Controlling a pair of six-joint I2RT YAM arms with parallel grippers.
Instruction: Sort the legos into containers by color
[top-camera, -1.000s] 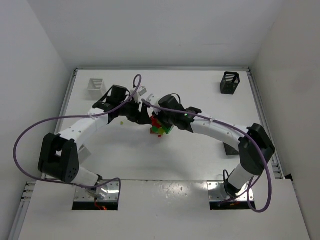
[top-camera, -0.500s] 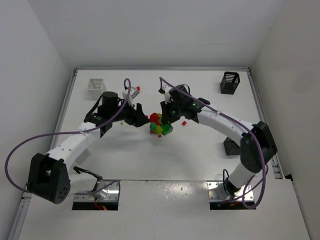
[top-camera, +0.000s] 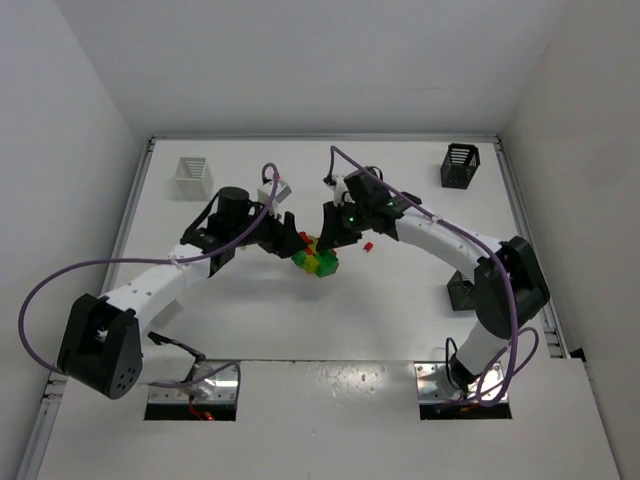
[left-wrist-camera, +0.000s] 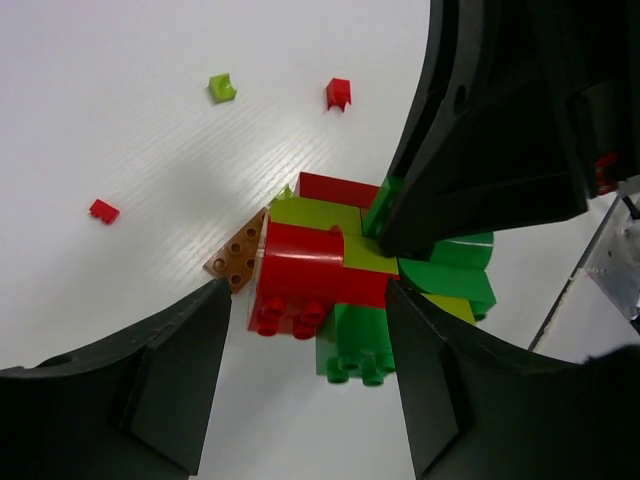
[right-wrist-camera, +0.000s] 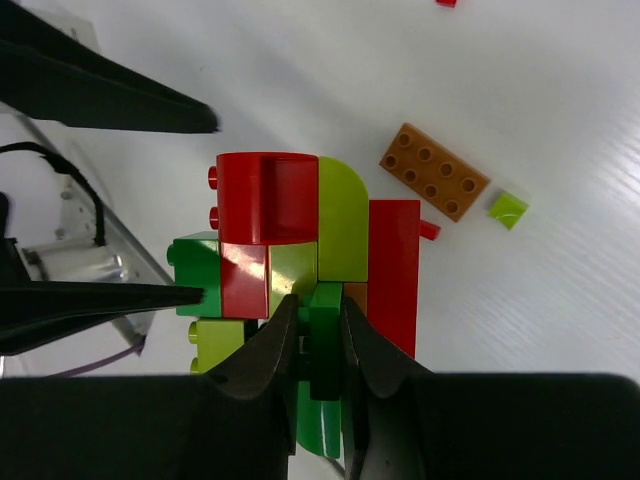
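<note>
The clump of bricks (top-camera: 318, 260) is held in the air above mid-surface, directly between the two hands. The right hand (right-wrist-camera: 318, 325), narrow, pinches a green brick (right-wrist-camera: 325, 297) on the clump's far-right side. The left hand (left-wrist-camera: 307, 300), wide, straddles the red end from the left, equally near, gripping nothing.

Bright, even overhead light; soft shadows beside the legos (left-wrist-camera: 330, 290); my left fingers (left-wrist-camera: 170, 390) dark, slightly blurred.
</note>
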